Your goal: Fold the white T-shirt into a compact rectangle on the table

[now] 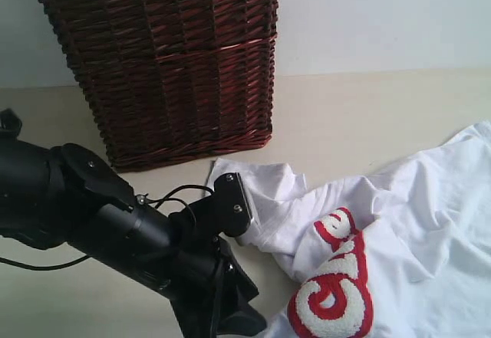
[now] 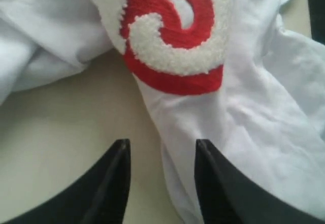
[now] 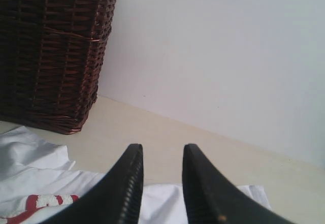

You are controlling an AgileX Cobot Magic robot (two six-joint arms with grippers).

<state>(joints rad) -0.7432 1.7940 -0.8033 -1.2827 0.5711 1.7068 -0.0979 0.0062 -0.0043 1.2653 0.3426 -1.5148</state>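
The white T-shirt (image 1: pixel 430 223) lies crumpled on the desk (image 1: pixel 360 116). In the exterior view it sits in front of the wicker basket (image 1: pixel 169 62) and off to its right, running out of frame at the right and lower edges. It is far from flat: the red band of fuzzy white letters (image 1: pixel 337 292) is bunched and twisted, and loose folds stand up across the cloth.

The left arm (image 1: pixel 115 223) reaches down low at the shirt's left edge. Its jaws stand moderately apart, with a ridge of white cloth running between them just below the lettering. One jaw is over the cloth and the other over bare desk, and we see no pinch on the fabric. The right arm's jaws show only in its wrist view. They are narrowly parted with nothing between them, above the shirt and facing the wall.

We judge the shirt light, soft and limp, so it will sag from any single hold and keep no shape by itself. The lettered band looks thicker and should resist a crease. Cotton on a matte desk will likely drag rather than slide, so we would lift it rather than push. The best holds are edges, at the hem, shoulders or sleeve seams, one per arm. The shirt needs spreading flat before any fold.
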